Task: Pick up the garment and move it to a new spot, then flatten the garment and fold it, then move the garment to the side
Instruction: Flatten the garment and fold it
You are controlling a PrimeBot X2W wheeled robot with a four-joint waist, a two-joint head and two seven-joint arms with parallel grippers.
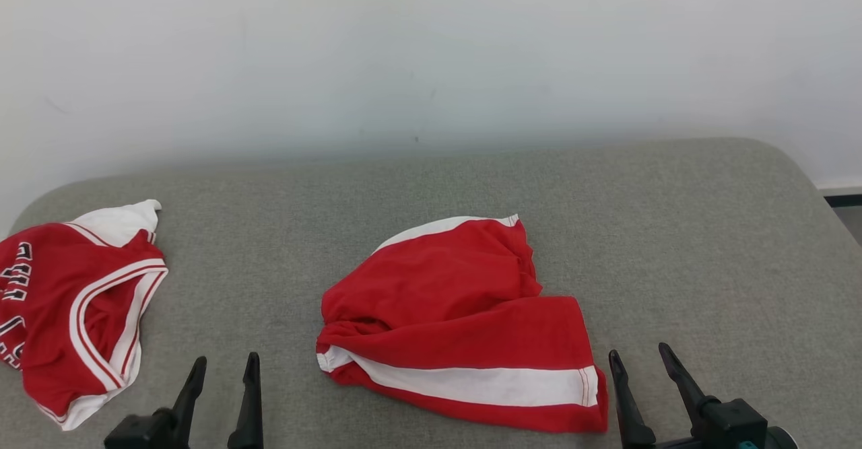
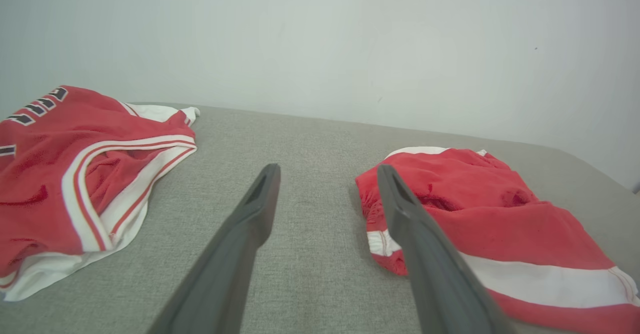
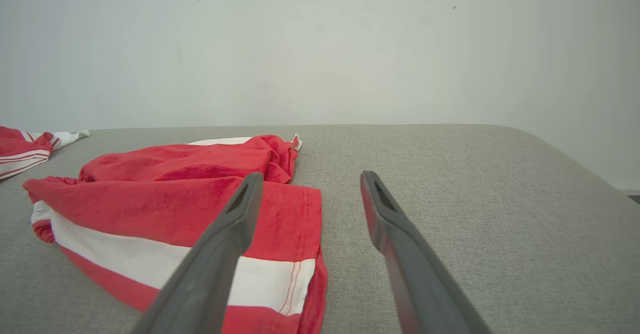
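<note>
A red garment (image 1: 458, 321) with a white band, crumpled and partly doubled over, lies on the grey padded surface (image 1: 673, 233) near its front middle. It looks like shorts. My left gripper (image 1: 226, 359) stands open to the left of it, low over the surface, with nothing between its fingers. In the left wrist view the garment (image 2: 490, 214) lies just right of the open left gripper (image 2: 327, 170). My right gripper (image 1: 638, 351) is open by the garment's lower right corner. In the right wrist view its left finger overlaps the garment (image 3: 165, 194), and the gripper (image 3: 311, 175) holds nothing.
A red jersey (image 1: 60, 301) with white trim and dark lettering lies rumpled at the surface's left edge, also seen as the jersey (image 2: 60, 163) in the left wrist view. A pale wall (image 1: 431, 52) rises behind. The surface rounds off at the right (image 1: 818, 180).
</note>
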